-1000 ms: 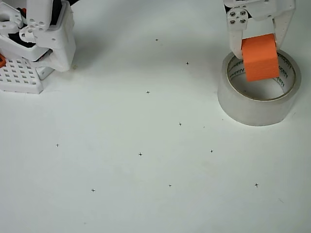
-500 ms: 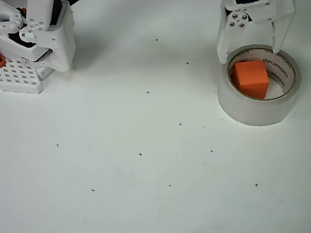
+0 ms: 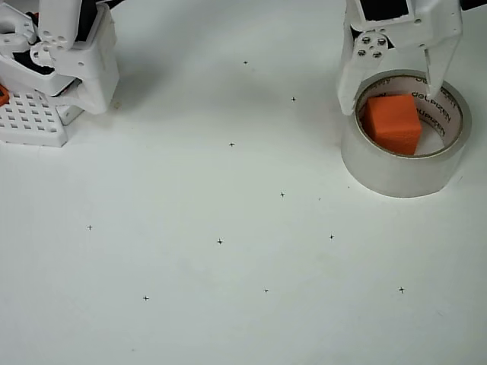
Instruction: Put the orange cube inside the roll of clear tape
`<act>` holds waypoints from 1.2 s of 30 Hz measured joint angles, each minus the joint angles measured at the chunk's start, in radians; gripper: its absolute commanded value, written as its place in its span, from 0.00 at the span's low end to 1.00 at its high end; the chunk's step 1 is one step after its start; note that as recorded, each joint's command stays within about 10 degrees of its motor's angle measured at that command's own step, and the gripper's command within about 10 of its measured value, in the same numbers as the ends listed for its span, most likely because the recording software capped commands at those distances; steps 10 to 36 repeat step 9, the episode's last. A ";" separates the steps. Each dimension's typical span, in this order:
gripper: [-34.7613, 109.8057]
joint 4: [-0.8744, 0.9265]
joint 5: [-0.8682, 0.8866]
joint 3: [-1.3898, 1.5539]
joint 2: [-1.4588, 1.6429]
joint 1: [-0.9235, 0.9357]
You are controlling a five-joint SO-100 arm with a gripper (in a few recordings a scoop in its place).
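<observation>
Orange cube (image 3: 392, 123): seen lying inside the hole of the roll of clear tape (image 3: 404, 169), toward the hole's left side in the overhead view.
Roll of clear tape: laid flat on the white tabletop (image 3: 228, 251), at upper right.
End effector (image 3: 393, 82): fingers spread apart, nothing gripped, held over the roll's far rim.

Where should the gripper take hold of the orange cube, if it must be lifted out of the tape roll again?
Probably from straight above, with the fingers closing on two opposite side faces of the orange cube. It sits inside the roll of clear tape, whose wall blocks any sideways approach. The open gripper hovers at the ring's far rim.
</observation>
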 measured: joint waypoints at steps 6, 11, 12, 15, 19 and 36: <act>0.53 0.000 -0.002 0.017 0.029 0.015; 0.53 0.000 -0.002 0.080 0.072 0.029; 0.53 0.000 -0.002 0.080 0.072 0.029; 0.53 0.000 -0.002 0.080 0.072 0.029; 0.53 0.000 -0.002 0.080 0.072 0.029; 0.53 0.000 -0.002 0.080 0.072 0.029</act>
